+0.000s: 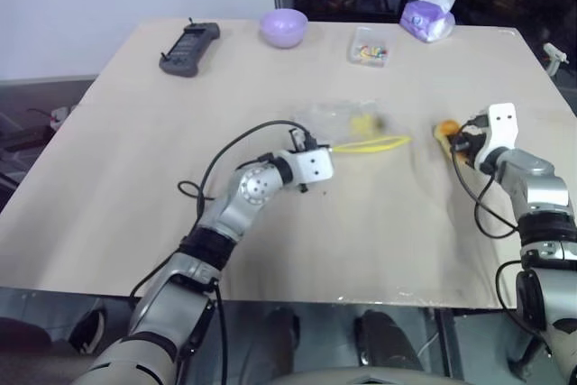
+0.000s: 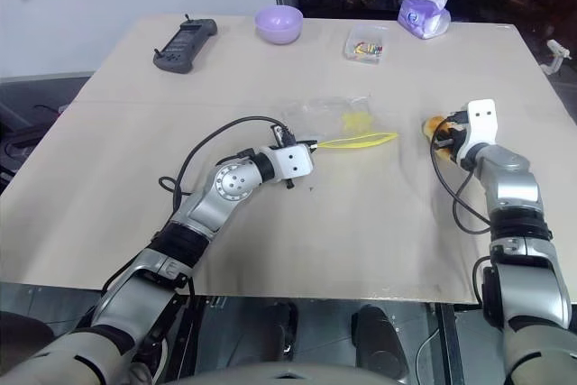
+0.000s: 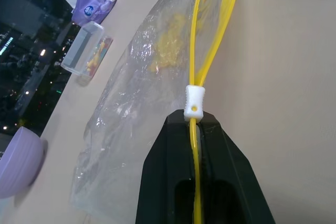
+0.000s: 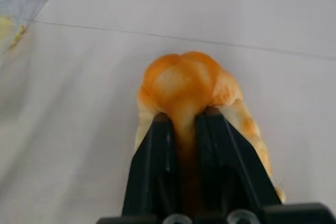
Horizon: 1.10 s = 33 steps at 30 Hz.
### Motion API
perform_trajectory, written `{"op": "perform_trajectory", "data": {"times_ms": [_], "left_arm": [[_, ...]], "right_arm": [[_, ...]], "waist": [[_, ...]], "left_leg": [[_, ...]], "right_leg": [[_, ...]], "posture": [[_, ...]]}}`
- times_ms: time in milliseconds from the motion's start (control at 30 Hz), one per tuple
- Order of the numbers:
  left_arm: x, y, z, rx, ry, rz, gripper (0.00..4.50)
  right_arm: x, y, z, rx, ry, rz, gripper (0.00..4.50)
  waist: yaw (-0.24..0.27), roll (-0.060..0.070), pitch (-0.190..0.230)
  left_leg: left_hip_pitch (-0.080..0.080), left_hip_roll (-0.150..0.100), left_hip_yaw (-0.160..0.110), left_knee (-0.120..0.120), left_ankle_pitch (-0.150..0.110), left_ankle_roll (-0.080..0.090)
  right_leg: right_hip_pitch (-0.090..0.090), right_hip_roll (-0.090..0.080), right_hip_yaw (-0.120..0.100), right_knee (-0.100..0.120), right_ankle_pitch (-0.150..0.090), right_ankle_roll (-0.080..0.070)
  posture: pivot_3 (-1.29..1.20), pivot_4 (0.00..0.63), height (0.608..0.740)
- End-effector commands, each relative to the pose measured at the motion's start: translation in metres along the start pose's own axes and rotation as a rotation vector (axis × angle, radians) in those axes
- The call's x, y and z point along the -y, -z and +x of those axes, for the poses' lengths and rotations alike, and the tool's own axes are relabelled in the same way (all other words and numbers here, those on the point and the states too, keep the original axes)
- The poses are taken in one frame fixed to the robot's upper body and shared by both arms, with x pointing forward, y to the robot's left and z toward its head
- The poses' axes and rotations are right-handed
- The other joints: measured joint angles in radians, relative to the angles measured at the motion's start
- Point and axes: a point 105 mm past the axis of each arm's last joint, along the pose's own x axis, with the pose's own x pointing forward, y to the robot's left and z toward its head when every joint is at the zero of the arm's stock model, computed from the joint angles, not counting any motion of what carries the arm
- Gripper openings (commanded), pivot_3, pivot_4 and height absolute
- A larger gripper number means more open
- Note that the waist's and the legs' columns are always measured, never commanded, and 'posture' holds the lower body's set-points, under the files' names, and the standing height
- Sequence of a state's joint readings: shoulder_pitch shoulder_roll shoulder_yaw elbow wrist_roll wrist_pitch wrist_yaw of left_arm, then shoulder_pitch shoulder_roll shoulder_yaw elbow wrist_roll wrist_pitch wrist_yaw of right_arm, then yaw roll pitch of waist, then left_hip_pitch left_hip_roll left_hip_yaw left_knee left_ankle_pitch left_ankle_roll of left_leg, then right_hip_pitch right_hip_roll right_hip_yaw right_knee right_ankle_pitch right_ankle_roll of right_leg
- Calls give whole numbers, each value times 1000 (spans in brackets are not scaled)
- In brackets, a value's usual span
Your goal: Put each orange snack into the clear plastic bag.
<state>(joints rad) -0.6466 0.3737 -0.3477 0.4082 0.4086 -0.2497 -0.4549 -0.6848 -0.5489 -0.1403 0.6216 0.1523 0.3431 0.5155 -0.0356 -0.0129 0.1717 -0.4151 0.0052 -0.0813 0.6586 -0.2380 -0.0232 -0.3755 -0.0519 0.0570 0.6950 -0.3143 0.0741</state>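
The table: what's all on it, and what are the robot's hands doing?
Table: one, pale wood.
Orange snack: one, orange-yellow, on the table's right side, pinched in the right gripper.
Clear plastic bag: one, see-through with a yellow seal strip, mid-table, a yellow patch inside.
Bowl: one, lilac, far edge.
Small clear box: one, holding coloured bits, right of the bowl.
Tissue pack: one, purple, white tissue sticking out, far right.
Handset: one, black, far left.
Left gripper: black fingers, shut on the bag's yellow strip beside its white slider.
Right gripper: black fingers, shut on the snack, squeezing it.
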Motion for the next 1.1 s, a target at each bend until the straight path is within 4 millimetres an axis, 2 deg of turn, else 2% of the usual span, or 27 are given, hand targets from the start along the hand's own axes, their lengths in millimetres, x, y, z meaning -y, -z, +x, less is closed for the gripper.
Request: {"op": "perform_trajectory", "data": {"times_ms": [33,100,200,367,500,667,800,1100], "left_arm": [[-10,-10,1,35,-27,20,0],[-10,-9,1,34,-26,20,0],[-8,-9,1,38,-17,26,0],[-8,-9,2,39,-17,28,0],[-8,-11,4,47,-18,28,0],[-8,-12,5,52,-19,30,0],[-8,-12,4,57,-17,34,0],[-9,-19,4,97,-3,65,0]], "right_arm": [[-17,-24,-11,143,-166,13,2],[-32,-39,-22,231,-290,11,2],[-69,-51,-43,309,-527,-37,2],[-106,-48,-59,308,-714,-106,2],[-122,-41,-55,266,-749,-153,2],[-121,-39,-39,241,-683,-198,2],[-119,-37,-35,221,-664,-241,2],[-104,-40,-18,194,-523,-223,2]], "waist": [[-1,0,0],[-4,1,1],[-5,2,1],[-5,2,1],[-5,2,1],[-5,2,1],[-5,2,1],[-5,2,1]], "left_leg": [[0,0,0,0,0,0],[-1,0,0,0,0,0],[-1,0,0,0,0,0],[-1,0,0,0,0,0],[-1,0,0,0,0,0],[-1,0,0,0,0,0],[-1,0,0,0,0,0],[-1,0,0,0,0,0]], "right_leg": [[0,0,0,0,0,0],[-1,0,0,0,0,0],[-1,0,1,0,0,0],[-1,0,0,0,0,0],[-1,0,0,0,0,0],[-1,0,0,0,0,0],[-1,0,0,0,0,0],[-1,0,0,0,0,0]], "posture": [[0,150,740],[0,150,740],[0,150,740],[0,150,740],[0,150,740],[0,150,740],[0,150,740],[0,150,740]]}}
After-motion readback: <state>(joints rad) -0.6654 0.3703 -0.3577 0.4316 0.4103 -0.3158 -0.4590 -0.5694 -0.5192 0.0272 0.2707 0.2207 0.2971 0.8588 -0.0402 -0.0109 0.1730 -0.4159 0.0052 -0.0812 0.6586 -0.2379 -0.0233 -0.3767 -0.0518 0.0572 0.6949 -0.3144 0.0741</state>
